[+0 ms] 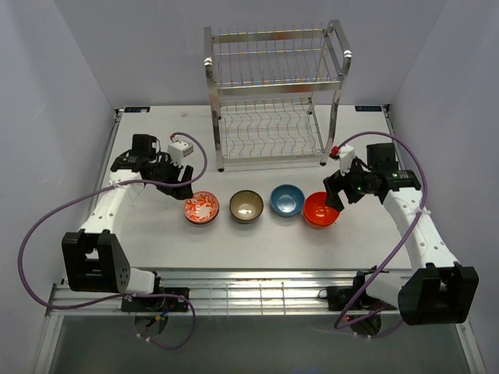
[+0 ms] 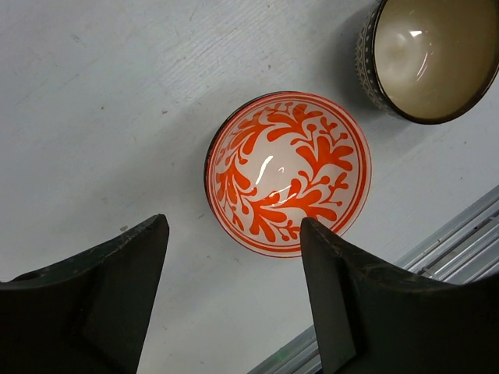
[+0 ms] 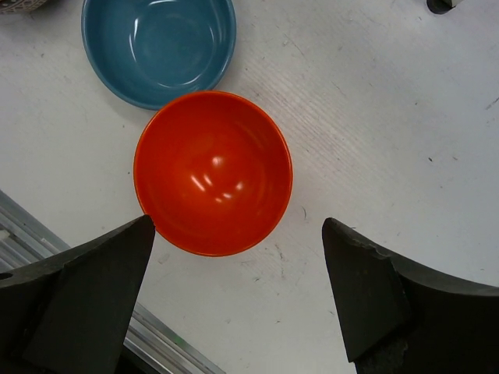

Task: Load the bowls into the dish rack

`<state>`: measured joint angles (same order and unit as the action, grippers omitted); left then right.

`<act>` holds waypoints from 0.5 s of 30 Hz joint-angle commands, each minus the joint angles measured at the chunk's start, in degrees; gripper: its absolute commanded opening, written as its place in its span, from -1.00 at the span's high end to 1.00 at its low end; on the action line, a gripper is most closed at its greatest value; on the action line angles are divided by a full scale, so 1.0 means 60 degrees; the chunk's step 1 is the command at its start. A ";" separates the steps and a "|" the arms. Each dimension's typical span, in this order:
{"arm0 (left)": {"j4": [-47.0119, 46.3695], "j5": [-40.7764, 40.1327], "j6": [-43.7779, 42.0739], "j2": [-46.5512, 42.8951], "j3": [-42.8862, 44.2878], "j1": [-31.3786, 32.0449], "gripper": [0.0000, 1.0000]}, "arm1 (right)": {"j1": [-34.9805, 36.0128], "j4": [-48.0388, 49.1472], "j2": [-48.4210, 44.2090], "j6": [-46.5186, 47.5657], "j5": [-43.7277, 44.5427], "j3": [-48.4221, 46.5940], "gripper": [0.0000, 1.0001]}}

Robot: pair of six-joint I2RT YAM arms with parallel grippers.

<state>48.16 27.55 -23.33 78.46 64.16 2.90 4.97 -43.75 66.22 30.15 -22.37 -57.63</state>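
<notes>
Silver wire forms the one dish rack (image 1: 273, 97): two tiers and four upright posts. It stands at the far middle of the white table (image 1: 156, 241).

Bowl count: four, all upright on the table in a single row in front of the rack and apart from it. From left to right:
1. red-and-white patterned bowl (image 1: 201, 208)
2. brown bowl (image 1: 246, 206)
3. blue bowl (image 1: 287, 199)
4. orange-red bowl (image 1: 320, 209)

Neighbouring bowls sit near one another. The blue and orange-red bowls lie just beside each other, and the pictures do not show whether they touch.

Arm count: two, each with one gripper.
- Left gripper (image 2: 234, 226): jaws spread wide, holding nothing. The patterned bowl lies below, between its two fingers (image 2: 117, 296).
- Right gripper (image 3: 238, 224): jaws spread wide, holding nothing. The orange-red bowl lies below, between its fingers (image 3: 374, 296). One fingertip lines up with the bowl's rim in the picture but is above it, not touching.

Limits of view:
- In the left wrist view the frame edge cuts off the brown bowl at the upper right.
- In the right wrist view the top edge cuts off the blue bowl. A sliver of another bowl shows at the upper left corner, too small to identify.
- In the top view the right gripper covers the right edge of the orange-red bowl.
- The exact height of either gripper above its bowl cannot be judged.
</notes>
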 commanded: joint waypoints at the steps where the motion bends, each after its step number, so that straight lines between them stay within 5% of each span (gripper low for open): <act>1: 0.0162 -0.0108 -0.0198 0.0048 0.0073 0.0074 -0.55 | 0.0079 0.0054 0.0053 -0.0147 0.0037 -0.0430 -0.88; 10: 0.0176 -0.0739 0.0065 0.0678 -0.0249 0.0381 -0.04 | 0.0123 0.0143 0.0038 -0.0221 0.0257 -0.0240 -0.88; 15: 0.0176 -0.0813 0.0168 0.0825 -0.0293 0.0499 -0.02 | 0.0138 0.0201 0.0009 -0.0264 0.0345 -0.0137 -0.89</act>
<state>49.34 22.94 -22.63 84.16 62.48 5.34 5.48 -43.59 66.63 28.93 -20.71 -57.63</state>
